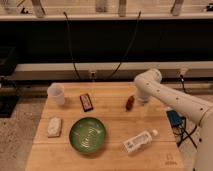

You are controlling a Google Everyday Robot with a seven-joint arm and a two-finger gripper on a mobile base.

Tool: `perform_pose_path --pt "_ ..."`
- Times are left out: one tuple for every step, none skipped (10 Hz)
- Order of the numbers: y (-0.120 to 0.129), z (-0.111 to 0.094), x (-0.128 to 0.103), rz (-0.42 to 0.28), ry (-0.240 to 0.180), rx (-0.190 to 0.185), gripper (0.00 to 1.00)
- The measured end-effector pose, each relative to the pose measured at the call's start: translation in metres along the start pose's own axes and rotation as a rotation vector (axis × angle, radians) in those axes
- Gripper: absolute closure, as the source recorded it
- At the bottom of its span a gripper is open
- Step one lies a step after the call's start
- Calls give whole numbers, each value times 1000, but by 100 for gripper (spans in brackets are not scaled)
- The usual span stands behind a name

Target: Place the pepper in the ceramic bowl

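Here the white arm's claw (142, 101) hangs low over the pale wooden counter (112, 120), far to the right of and behind the round glossy green ceramic bowl (71, 136). Whether the claw is apart or together cannot be told, nor whether it touches anything. The small dark red-brown tapered pepper (130, 102) lies on the counter just beside the claw, on the side nearer the bowl. Its long axis runs roughly front to back, and which end is the tip cannot be told.

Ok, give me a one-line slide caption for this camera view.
Gripper hangs close beside the pepper on the wooden table; the green ceramic bowl sits empty nearer the camera.
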Motion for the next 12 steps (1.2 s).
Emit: perform_pose_path --pt "0 2 -2 -5 -2 -5 20" --pt "-1 4 -2 -6 -1 -9 20" --pt "-1 8 -2 -13 -3 -15 20" --pt "-2 10 -2 -16 -4 -16 20" --pt "-3 12 -2 -19 -6 -21 20" --pt "-3 14 -2 -22 -7 -27 20" --pt "-4 16 -2 -23 -8 -30 20" --pt "-4 17 -2 -24 -9 -34 20" --pt "-5 18 -3 -25 -10 -39 20" --pt "-5 19 -3 -26 -12 -42 20" --pt "-6 20 -3 -27 -13 -45 20" --pt "-7 21 -3 -27 -14 -47 20"
